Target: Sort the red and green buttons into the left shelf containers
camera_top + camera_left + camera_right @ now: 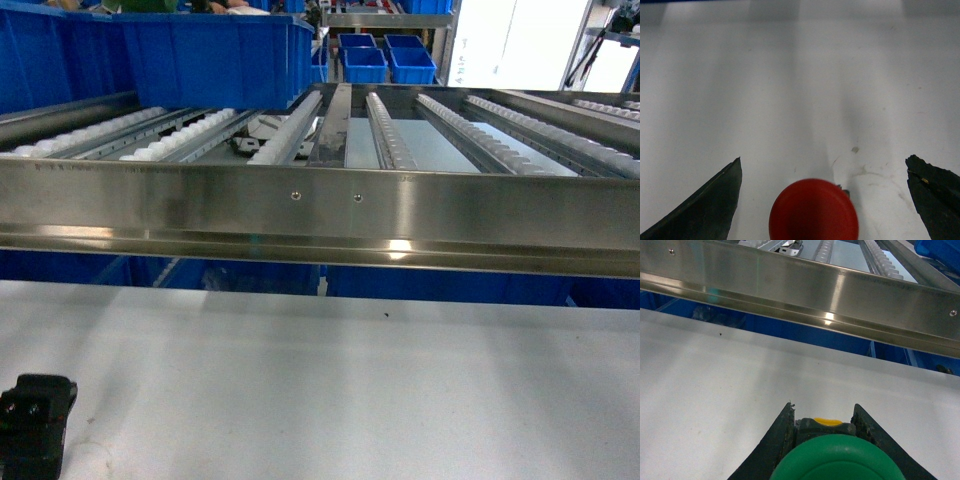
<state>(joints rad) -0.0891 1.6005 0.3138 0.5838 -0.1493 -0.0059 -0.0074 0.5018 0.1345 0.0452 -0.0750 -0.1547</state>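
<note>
While both arms work low over the white table (pixel 320 380), the pickup step is underway.
Left gripper (pixel 822 200): jaws spread wide, red button (pixel 813 210) standing between them, untouched.
Right gripper (pixel 822 432): clamped on the green button (pixel 837 460).
Next move: probably closing the left jaws on the red cap, then lifting toward the shelf (pixel 320 210).
Blue bin (pixel 150 55): ahead and above on the rollers; contents hidden.

Brushed steel shelf (pixel 320 215), matt red button (pixel 813 210)
</note>
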